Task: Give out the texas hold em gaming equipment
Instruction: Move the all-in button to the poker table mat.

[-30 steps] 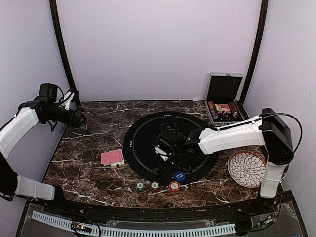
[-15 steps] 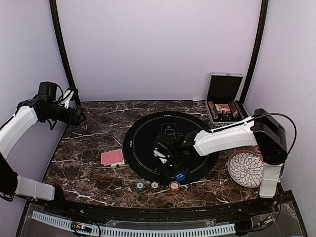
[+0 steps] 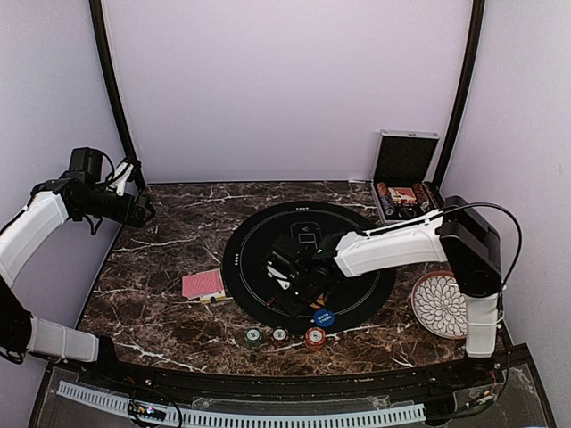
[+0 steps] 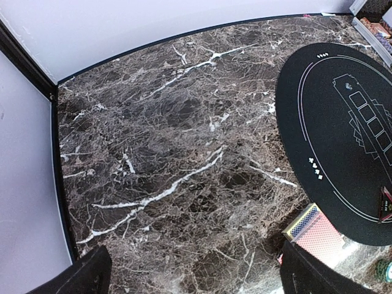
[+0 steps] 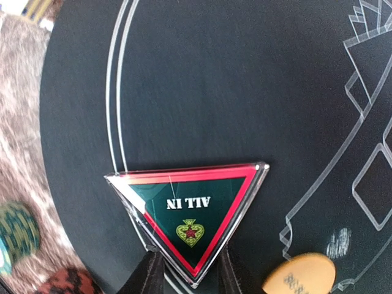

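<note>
Between right jaws, triangular marker [image 5: 190, 214]

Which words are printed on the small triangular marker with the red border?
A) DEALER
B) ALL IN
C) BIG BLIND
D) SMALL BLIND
B: the green face of the triangular marker shows ALL IN in white letters, which appear upside down in the right wrist view.
</note>
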{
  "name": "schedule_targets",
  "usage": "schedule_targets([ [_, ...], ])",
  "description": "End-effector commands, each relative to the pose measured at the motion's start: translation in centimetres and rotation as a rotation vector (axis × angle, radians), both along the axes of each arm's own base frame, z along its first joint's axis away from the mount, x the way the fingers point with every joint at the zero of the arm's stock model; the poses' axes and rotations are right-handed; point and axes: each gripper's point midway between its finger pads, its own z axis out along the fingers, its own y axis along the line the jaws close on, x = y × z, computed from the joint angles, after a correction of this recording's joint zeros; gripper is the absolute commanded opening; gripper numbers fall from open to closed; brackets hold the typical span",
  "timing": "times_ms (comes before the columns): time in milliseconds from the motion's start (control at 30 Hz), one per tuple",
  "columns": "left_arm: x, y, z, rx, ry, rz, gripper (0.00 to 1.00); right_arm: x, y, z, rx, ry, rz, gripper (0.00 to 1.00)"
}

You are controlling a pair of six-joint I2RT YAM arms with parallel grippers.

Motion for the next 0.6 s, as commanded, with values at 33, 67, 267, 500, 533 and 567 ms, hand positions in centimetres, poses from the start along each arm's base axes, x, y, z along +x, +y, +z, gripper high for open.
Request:
schedule_targets([
  [33, -0.1, 0.2, 1.3, 0.0, -0.026, 0.007, 0.99, 3.6, 3.1, -0.3, 0.065, -0.059, -0.025, 0.27],
  [67, -0.2, 0.2, 1.2, 0.0, -0.024, 0.007, 0.99, 4.2, 3.4, -0.3, 0.069, -0.064, -0.028, 0.26],
  [267, -0.2, 0.7, 1.3, 0.027, -0.028, 0.025, 0.99, 7.5, 5.3, -0.3, 0.107, -0.078, -0.048, 0.24],
  [500, -0.1, 0.9, 1.3, 0.031, -0.002, 0.042, 0.99, 11.0, 7.9, -0.6, 0.143, -0.109, -0.054, 0.24],
  [533, -0.1, 1.0, 1.1, 0.031, 0.007, 0.042, 0.99, 11.3, 8.3, -0.6, 0.149, -0.111, -0.053, 0.24],
  [567, -0.1, 1.0, 1.0, 0.032, 0.012, 0.042, 0.99, 11.6, 8.7, -0.7, 0.154, -0.113, -0.052, 0.24],
])
